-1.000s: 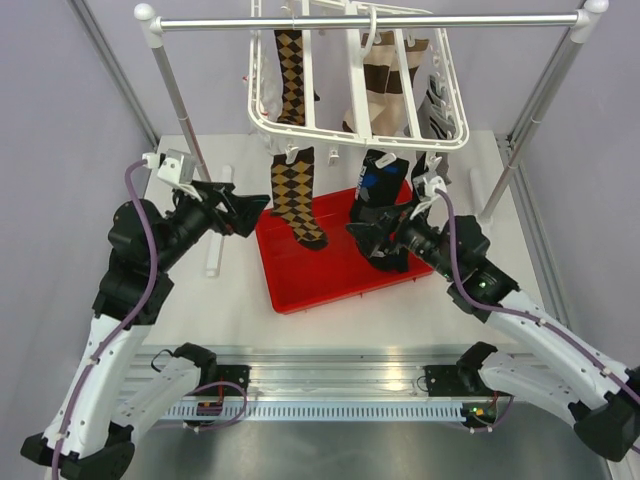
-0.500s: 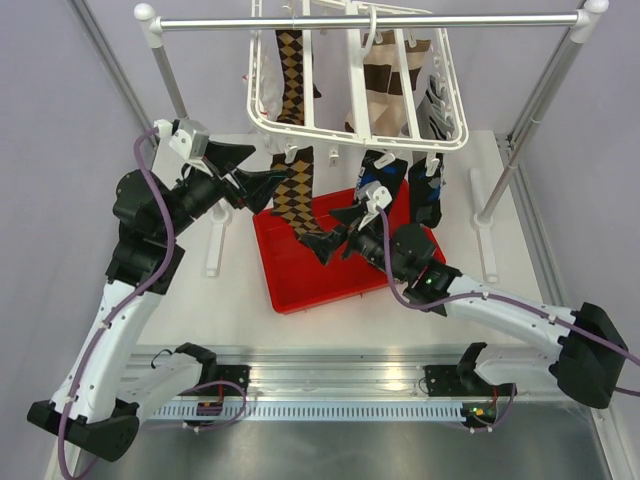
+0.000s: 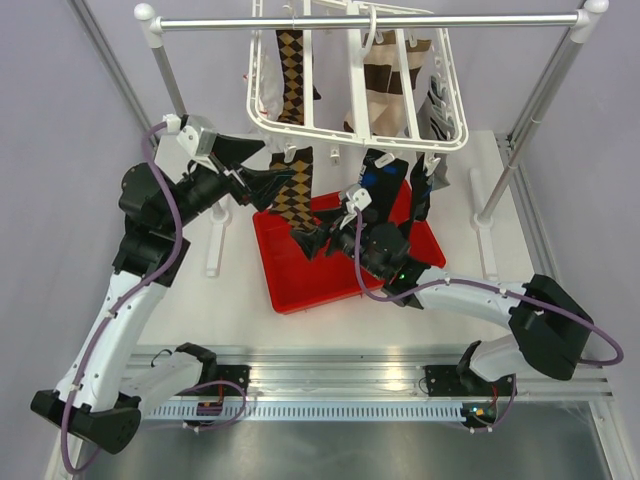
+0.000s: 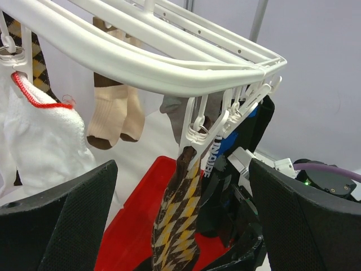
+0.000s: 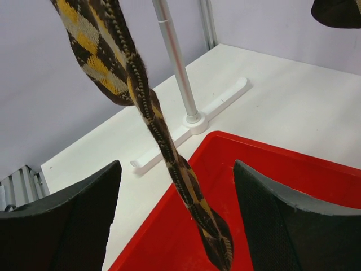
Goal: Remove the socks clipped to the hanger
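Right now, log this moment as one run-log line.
left gripper open, flanking clip holding argyle sock | right gripper open around sock's lower part, not gripping | sock clipped to hanger | toe over red tray

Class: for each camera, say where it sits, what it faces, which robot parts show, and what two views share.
Top external: above and behind the bases, looking down on the hanger and red tray; left arm and right arm show.
Left wrist: beside the hanger, facing the argyle sock at its clip; left gripper open.
Right wrist: low over the tray, facing the sock's lower end; right gripper open.
Shared: both wrist views show the argyle sock.
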Tool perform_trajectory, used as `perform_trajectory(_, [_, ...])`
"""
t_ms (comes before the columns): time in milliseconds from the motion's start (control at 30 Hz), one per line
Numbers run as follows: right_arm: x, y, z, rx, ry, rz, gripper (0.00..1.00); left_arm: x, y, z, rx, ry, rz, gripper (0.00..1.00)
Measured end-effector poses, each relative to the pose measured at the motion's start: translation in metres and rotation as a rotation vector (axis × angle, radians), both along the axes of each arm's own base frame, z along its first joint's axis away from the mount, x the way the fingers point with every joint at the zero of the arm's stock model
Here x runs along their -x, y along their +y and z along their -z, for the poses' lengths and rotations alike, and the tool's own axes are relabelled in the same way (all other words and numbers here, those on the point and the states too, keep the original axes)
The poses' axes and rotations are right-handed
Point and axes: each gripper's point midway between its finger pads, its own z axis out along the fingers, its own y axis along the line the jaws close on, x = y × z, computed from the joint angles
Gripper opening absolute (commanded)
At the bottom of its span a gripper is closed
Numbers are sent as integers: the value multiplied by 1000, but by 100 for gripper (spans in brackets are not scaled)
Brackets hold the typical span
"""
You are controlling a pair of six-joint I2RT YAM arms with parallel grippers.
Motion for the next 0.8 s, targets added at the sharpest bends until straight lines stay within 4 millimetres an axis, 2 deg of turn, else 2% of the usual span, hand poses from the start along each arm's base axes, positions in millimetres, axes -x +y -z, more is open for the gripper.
perform_trajectory(333, [-3, 5, -4, -57, 5, -2, 47, -8, -5, -4, 9, -26, 8, 100])
perform_trajectory(433, [-3, 5, -7, -69, 7, 5, 39, -9, -7, -8, 17, -45, 12, 100])
perform_trajectory(533, [-5, 3, -7, -76, 12, 17, 34, -9, -7, -11, 24, -65, 14, 100])
perform_trajectory(800, [-6, -3, -14, -84, 11, 45, 30, -16, -10, -13, 33, -87, 13, 100])
